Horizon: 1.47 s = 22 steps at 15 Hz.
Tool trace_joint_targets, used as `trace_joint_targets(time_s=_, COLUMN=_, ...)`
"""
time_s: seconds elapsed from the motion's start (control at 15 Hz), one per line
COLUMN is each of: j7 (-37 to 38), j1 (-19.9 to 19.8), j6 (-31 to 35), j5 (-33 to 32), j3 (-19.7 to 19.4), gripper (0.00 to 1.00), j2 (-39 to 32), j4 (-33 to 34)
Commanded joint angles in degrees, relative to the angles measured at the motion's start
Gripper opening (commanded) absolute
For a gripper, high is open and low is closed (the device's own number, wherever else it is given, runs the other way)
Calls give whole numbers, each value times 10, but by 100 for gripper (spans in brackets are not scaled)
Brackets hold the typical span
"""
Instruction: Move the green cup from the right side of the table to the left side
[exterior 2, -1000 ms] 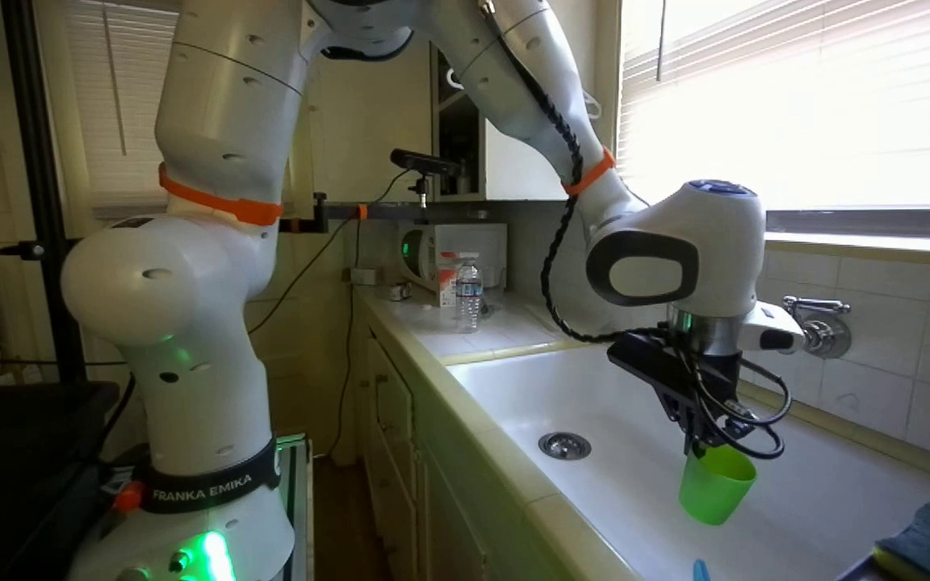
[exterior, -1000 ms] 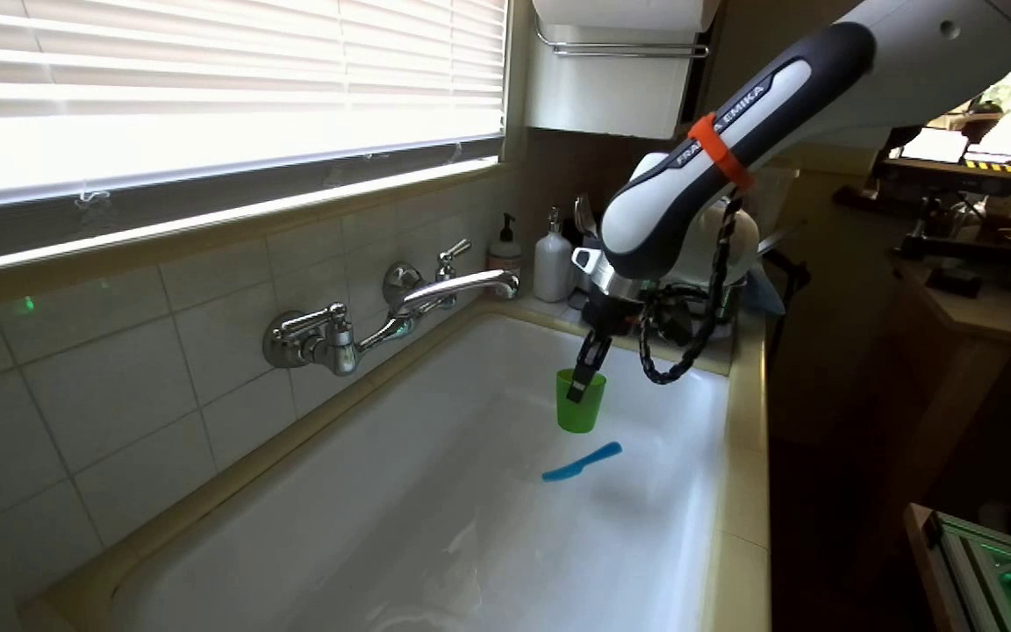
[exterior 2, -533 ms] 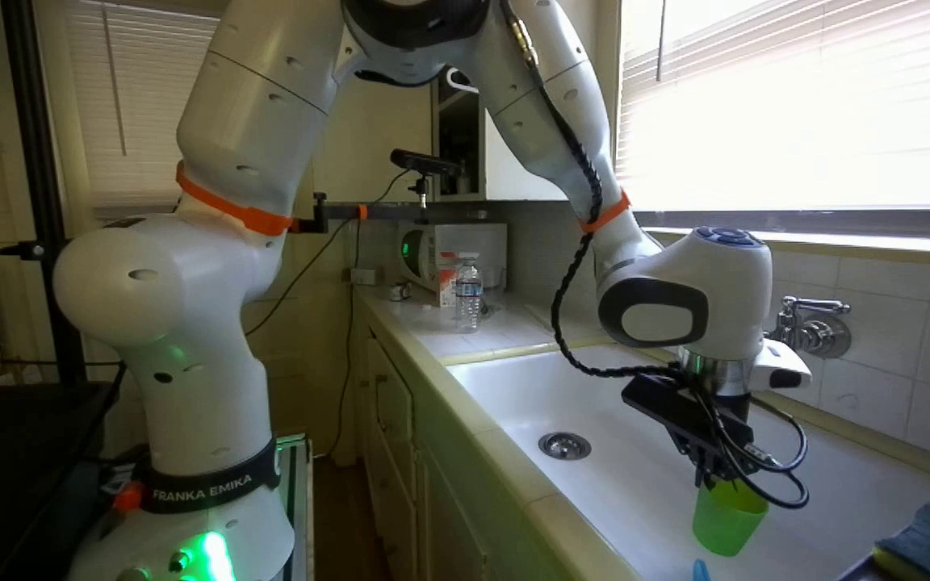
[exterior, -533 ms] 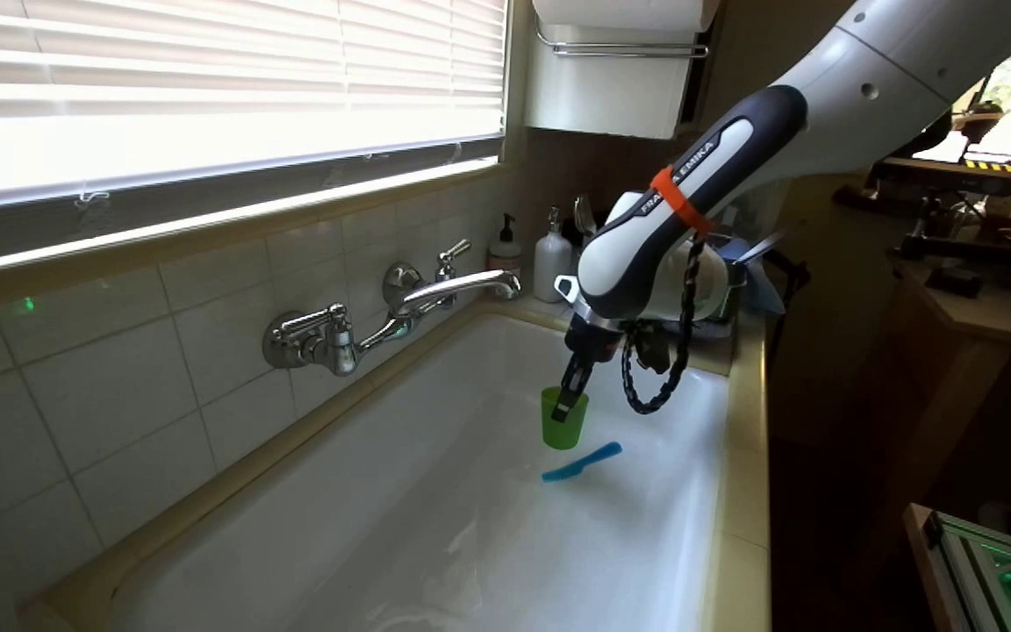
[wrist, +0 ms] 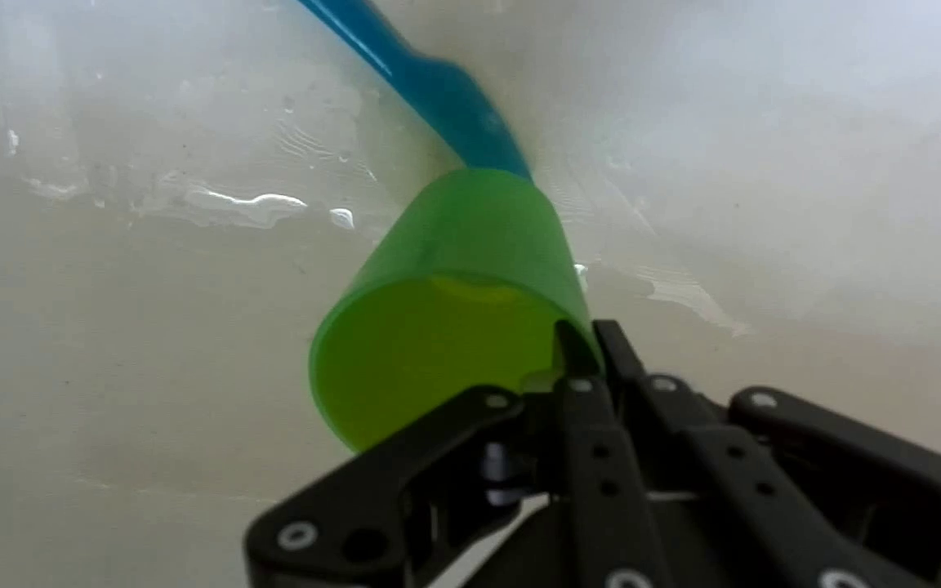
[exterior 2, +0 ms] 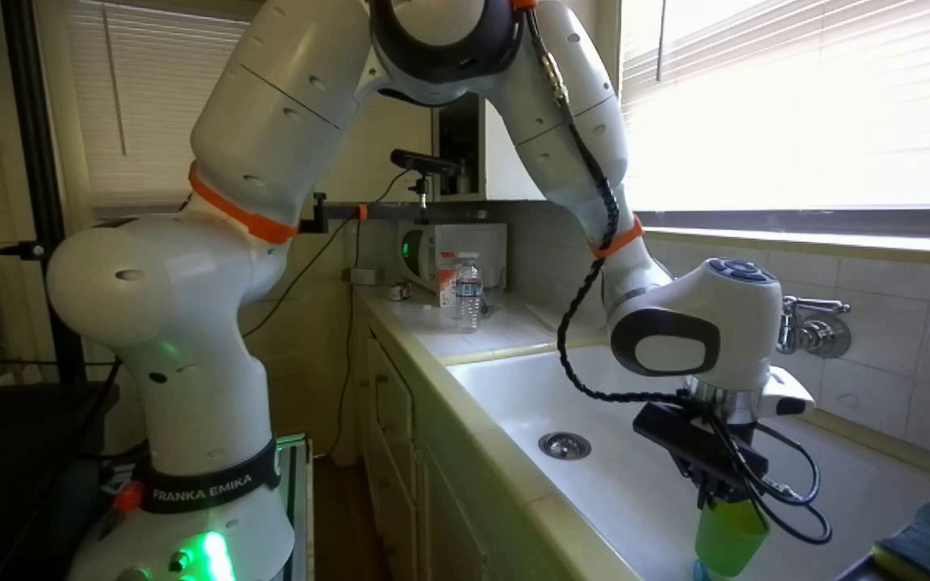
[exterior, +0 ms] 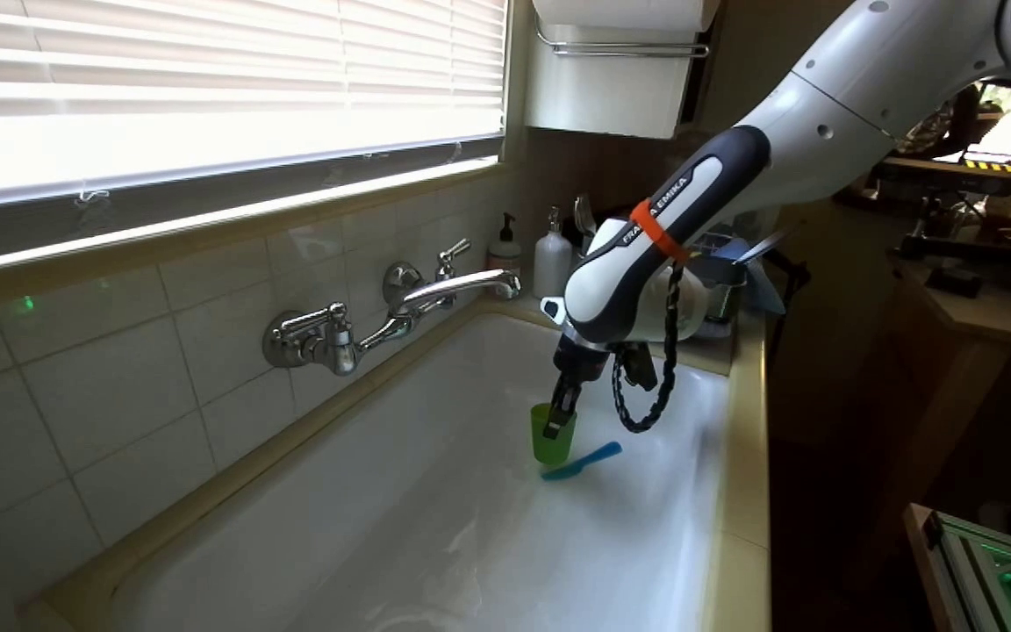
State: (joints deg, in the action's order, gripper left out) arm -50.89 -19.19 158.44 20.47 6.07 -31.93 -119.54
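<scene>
You can read "FRANKA EMIKA" on the black, ring-shaped band (exterior 2: 211, 486) around the white, rounded robot base (exterior 2: 182, 532); on the white-and-black, elongated arm link (exterior: 694, 197), an orange strap (exterior: 659, 233) interrupts the same words.

the green cup (wrist: 454, 302), a plain tumbler tapering toward its base, is pinched at one side of its rim, mouth up and slightly tilted. it is within the long, glossy white basin (exterior: 418, 527), whose floor shines wet in patches; whether the cup touches that floor cannot be told.
</scene>
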Motion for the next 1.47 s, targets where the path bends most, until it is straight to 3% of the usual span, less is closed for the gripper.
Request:
trace_joint_targets(time_s=0.0, j7=12, j1=-14, j6=1, j5=-18, j3=12, gripper=5, j2=-2, j4=1)
trace_joint_targets(time_s=0.8, j7=35, j1=-10, j6=46, j5=-21, j3=56, gripper=1, j2=-71, j4=55)
trace_joint_targets(time_s=1.4, j7=77, j1=13, j6=69, j5=-104, j3=49, gripper=1, j2=-103, j4=82)
